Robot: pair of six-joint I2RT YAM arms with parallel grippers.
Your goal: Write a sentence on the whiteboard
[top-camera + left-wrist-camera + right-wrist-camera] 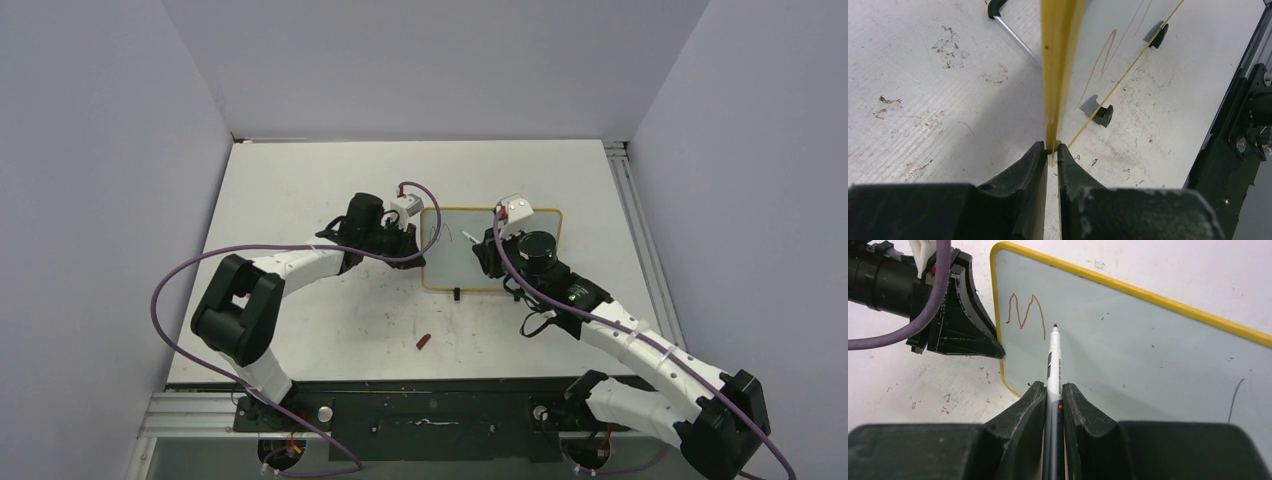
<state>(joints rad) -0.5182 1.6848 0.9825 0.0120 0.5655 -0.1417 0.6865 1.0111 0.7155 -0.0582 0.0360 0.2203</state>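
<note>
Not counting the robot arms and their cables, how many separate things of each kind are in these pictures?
Yellow-framed white rectangular whiteboard: 1
White-and-grey marker pen: 1
Small red piece, perhaps a pen cap, lying loose: 1
Total: 3

A robotics lab cell: bare grey walls [100,150] box in a scuffed white table [300,190].

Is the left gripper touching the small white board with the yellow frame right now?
Touching. The left wrist view shows the left gripper with its jaws pinching the yellow frame of the small glossy whiteboard, no gap between them.
</note>
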